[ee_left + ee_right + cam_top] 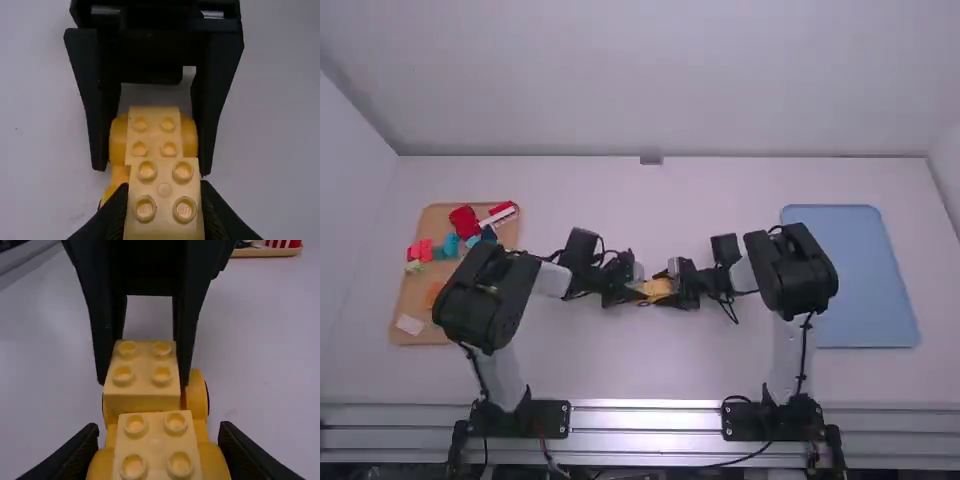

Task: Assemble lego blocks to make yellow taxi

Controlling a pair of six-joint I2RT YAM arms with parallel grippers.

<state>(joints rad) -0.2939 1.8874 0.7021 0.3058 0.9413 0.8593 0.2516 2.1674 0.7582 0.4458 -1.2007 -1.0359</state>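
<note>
Near the table's middle in the high view, my left gripper [632,287] and right gripper [677,286] face each other at a yellow block assembly [656,289]. My left gripper [165,207] is shut on a pale yellow studded block [164,197], raised above the neighbouring studded block [153,131]. At the assembly's other end, my right gripper [159,447] is shut on the rounded yellow body [215,462], beside a lower studded block [156,445]. Whether the raised block is pressed fully down cannot be told; fingers hide its sides.
A wooden tray [408,300] with red, teal and other loose blocks lies at the left, partly under the left arm. A blue tray [850,270] lies at the right, beyond the right arm's elbow.
</note>
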